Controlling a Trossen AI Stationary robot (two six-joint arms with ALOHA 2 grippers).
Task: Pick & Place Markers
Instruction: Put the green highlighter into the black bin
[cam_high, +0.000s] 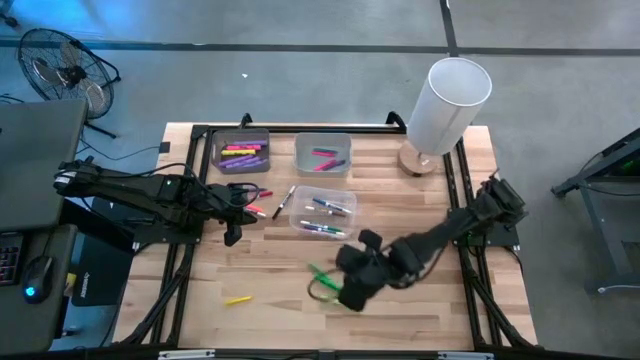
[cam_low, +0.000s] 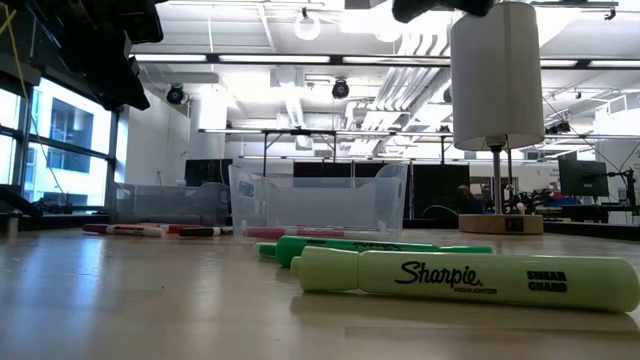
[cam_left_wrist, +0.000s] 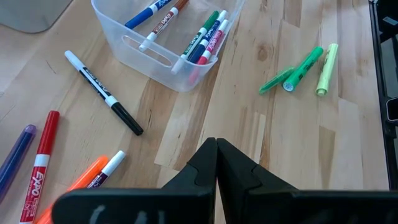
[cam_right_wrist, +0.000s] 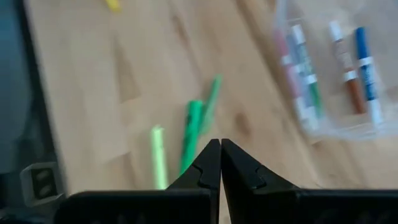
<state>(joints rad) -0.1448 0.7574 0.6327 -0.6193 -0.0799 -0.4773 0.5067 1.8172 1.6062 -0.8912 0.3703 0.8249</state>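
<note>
Three green markers lie together on the wood: a pale green highlighter (cam_low: 470, 278), a green pen (cam_right_wrist: 193, 134) and a thinner green one (cam_right_wrist: 211, 102); they show in the high view (cam_high: 320, 280) beside my right gripper (cam_high: 345, 292). My right gripper (cam_right_wrist: 220, 146) is shut, hovering just above them. My left gripper (cam_left_wrist: 216, 146) is shut too, over bare wood near loose red (cam_left_wrist: 42, 162), purple (cam_left_wrist: 15, 155), orange (cam_left_wrist: 84, 177) and black-and-white (cam_left_wrist: 102, 92) markers. A yellow marker (cam_high: 237, 299) lies alone toward the near edge.
A clear bin (cam_high: 322, 212) mid-table holds several markers. A grey bin (cam_high: 243, 152) with yellow, pink and purple ones and a second bin (cam_high: 322, 153) with pink ones stand at the far edge. A white-shaded lamp (cam_high: 445, 110) stands far right. Black frame rails run along both sides.
</note>
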